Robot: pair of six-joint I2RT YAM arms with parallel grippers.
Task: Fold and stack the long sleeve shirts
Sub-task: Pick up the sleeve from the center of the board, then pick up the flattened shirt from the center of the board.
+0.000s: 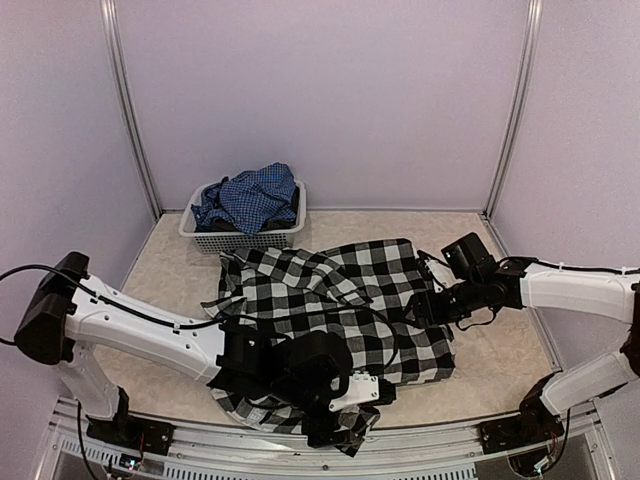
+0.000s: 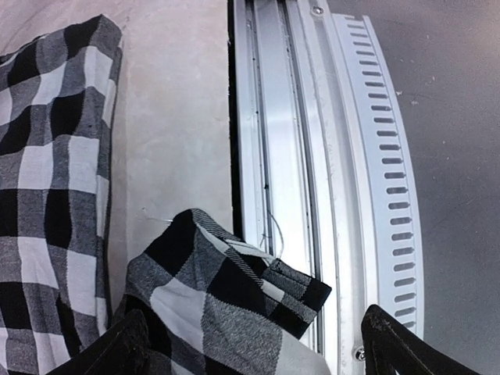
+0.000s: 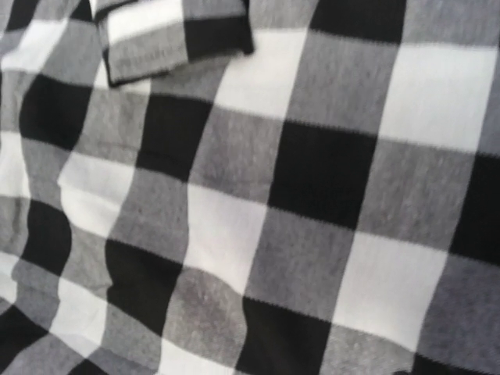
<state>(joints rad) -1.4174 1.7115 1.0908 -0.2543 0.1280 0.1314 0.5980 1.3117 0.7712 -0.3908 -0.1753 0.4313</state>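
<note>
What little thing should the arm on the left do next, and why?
Probably close the left hand on the sleeve cuff. Its fingers stand open on either side of the cuff, which lies out at the metal rail along the table's edge, apart from the body of the black-and-white shirt.

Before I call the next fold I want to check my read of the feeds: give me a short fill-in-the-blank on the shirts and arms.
1. The blue shirt sits bunched in the white mesh ____.
2. The black-and-white shirt lies spread on the ____ between the two arms.
3. The jaws of the left gripper stand ____ over a cuff.
4. The ____ wrist view shows only checked cloth, no jaws.

Missing words: basket; table; open; right.
</note>
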